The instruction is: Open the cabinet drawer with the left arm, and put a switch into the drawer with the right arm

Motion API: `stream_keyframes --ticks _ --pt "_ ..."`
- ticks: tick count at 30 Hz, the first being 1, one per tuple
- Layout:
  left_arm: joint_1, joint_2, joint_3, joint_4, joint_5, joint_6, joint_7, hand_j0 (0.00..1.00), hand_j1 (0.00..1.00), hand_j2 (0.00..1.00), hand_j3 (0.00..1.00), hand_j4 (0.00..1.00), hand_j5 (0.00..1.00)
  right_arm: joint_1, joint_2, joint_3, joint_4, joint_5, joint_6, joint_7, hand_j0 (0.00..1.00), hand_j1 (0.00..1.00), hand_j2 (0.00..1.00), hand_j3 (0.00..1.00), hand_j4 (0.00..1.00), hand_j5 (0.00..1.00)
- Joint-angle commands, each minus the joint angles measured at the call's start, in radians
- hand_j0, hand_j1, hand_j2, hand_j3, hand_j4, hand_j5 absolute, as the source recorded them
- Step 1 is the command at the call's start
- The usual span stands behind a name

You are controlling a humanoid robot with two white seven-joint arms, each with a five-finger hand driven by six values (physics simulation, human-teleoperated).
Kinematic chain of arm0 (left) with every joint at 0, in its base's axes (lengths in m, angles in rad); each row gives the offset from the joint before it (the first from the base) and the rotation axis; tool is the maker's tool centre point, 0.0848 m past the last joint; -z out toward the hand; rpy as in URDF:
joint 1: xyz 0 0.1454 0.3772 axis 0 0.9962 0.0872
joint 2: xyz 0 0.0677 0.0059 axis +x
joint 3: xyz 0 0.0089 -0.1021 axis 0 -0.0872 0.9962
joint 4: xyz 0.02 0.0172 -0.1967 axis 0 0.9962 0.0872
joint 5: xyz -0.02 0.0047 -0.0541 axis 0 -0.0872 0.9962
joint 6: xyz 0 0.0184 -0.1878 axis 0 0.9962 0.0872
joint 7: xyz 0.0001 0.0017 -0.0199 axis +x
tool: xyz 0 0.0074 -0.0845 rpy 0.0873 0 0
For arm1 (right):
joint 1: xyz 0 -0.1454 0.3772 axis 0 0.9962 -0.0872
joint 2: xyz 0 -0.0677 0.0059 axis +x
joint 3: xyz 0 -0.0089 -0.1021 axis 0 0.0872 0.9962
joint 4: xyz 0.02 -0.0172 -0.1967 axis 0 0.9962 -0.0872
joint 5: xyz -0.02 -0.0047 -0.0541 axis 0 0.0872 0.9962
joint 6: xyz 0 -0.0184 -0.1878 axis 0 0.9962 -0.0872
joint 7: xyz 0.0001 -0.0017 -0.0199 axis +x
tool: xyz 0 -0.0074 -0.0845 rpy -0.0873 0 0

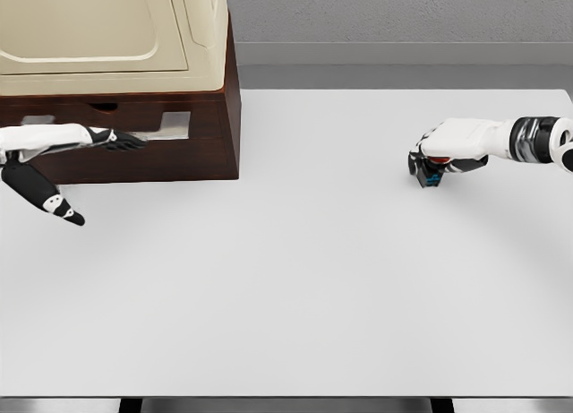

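A dark brown cabinet (210, 117) with a cream top stands at the table's back left. Its drawer front (134, 158) has a light handle slot (172, 124). My left hand (107, 176) is open, its fingers (121, 141) stretched flat in front of the middle of the handle, with the thumb hanging down and away. At the right side of the table, a small black switch (432, 176) with blue and red parts rests on the surface. My right hand (437, 162) sits on top of it with its fingers curled around it, hiding most of the switch.
The white table (295, 279) spreads wide between the cabinet and the switch. Its front edge runs along the bottom of the view. A grey wall lies behind it.
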Motion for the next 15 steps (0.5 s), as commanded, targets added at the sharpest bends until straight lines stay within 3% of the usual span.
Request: stream_keyframes --ticks 1,15 --pt "0.000 0.002 0.082 0.001 0.003 0.003 0.000 1.00 1.00 1.00 1.00 1.00 1.00 0.000 -0.001 -0.001 -0.002 -0.003 0.002 0.000 0.57 0.57 0.57 0.57 0.57 0.57" --pt "0.000 -0.007 0.116 0.000 0.001 0.052 0.000 1.00 1.00 1.00 1.00 1.00 1.00 -0.011 -0.001 -0.001 -0.031 -0.006 -0.008 0.000 0.56 0.56 0.56 0.56 0.56 0.56"
